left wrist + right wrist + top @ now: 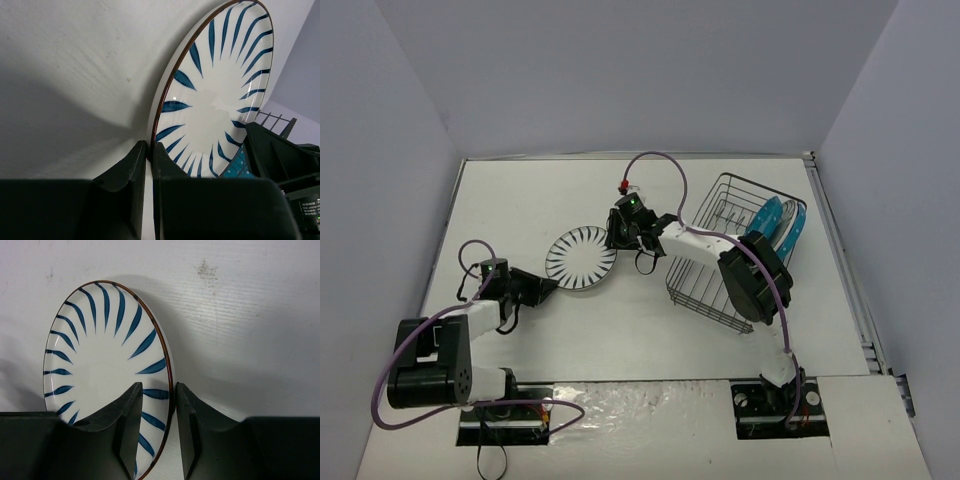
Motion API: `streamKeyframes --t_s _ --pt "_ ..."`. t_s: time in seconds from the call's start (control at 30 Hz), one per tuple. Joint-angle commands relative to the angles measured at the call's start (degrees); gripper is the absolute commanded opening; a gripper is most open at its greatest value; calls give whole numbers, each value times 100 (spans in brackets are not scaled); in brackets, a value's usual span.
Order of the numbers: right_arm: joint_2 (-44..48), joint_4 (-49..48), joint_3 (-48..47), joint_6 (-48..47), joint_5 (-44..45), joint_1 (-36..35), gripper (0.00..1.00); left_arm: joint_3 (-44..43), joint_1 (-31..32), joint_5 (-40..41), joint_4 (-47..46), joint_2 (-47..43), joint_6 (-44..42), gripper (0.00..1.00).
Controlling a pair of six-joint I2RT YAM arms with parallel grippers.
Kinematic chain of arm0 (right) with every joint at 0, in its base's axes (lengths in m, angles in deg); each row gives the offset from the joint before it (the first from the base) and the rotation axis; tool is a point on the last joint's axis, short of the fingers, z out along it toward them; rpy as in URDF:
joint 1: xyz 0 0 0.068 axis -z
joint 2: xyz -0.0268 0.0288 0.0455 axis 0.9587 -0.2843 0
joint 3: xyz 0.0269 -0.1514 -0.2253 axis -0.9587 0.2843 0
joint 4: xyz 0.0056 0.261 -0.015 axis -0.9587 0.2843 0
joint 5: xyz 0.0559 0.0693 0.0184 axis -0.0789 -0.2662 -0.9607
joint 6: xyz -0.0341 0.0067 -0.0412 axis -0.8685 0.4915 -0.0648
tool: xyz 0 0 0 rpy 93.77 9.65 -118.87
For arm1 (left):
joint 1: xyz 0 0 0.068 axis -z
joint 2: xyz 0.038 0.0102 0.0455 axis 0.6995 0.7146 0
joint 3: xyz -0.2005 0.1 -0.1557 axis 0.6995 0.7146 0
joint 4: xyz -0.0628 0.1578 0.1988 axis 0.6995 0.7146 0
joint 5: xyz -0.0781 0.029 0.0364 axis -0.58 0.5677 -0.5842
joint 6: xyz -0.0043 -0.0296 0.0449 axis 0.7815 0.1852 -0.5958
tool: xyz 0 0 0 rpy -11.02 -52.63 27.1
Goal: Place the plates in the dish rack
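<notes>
A white plate with dark radial stripes sits left of the dish rack, between my two grippers. My left gripper is shut on its near-left rim; in the left wrist view the fingers pinch the brown edge of the plate. My right gripper straddles the opposite rim. In the right wrist view its jaws stand apart around the plate, with a gap on the inner side. Two teal dotted plates stand upright in the rack.
The black wire rack stands on the right half of the white table. The right arm's white link reaches across the rack's left side. A purple cable loops above the right wrist. Grey walls close in the table.
</notes>
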Motion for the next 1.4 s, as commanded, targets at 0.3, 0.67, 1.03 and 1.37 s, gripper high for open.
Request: streamKeyframes --t_s 0.3,0.67,1.03,1.37 --pt "52 -273 -248 174 -291 -89 30 418 39 -462 -3079 432 1231 0" --pt "-37 -157 -251 199 -236 -2 32 569 31 -377 -3803 679 1524 0" --pt "-140 -99 -207 271 -319 238 34 627 39 -376 -4307 1019 1693 0" --pt "-328 -45 -215 293 -318 330 34 624 39 -403 -4759 1383 1827 0"
